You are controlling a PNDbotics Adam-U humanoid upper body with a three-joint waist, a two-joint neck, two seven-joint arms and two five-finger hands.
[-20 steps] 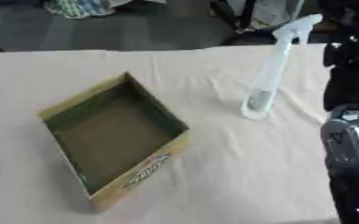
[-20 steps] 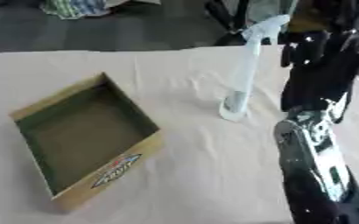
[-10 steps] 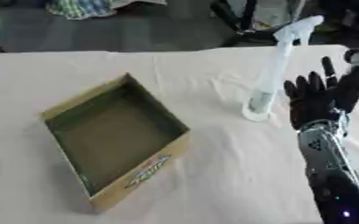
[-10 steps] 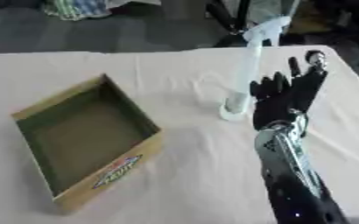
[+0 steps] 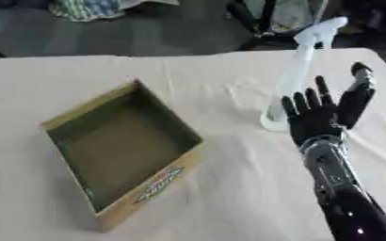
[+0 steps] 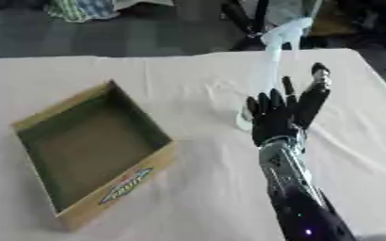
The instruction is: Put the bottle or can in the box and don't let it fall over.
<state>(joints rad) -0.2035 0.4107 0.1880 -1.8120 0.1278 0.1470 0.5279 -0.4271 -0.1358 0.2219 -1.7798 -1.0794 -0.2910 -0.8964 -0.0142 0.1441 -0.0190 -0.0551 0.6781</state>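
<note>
The white spray bottle (image 5: 295,80) is standing upright on the cloth-covered table (image 5: 229,188), well right of the open cardboard box (image 5: 118,150), which is sitting empty. The right hand (image 5: 320,117) is hovering just beside the bottle, fingers spread, grasping nothing.

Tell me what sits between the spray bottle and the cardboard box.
Nothing: in the left eye view only bare tablecloth lies between the upright spray bottle and the open box.
</note>
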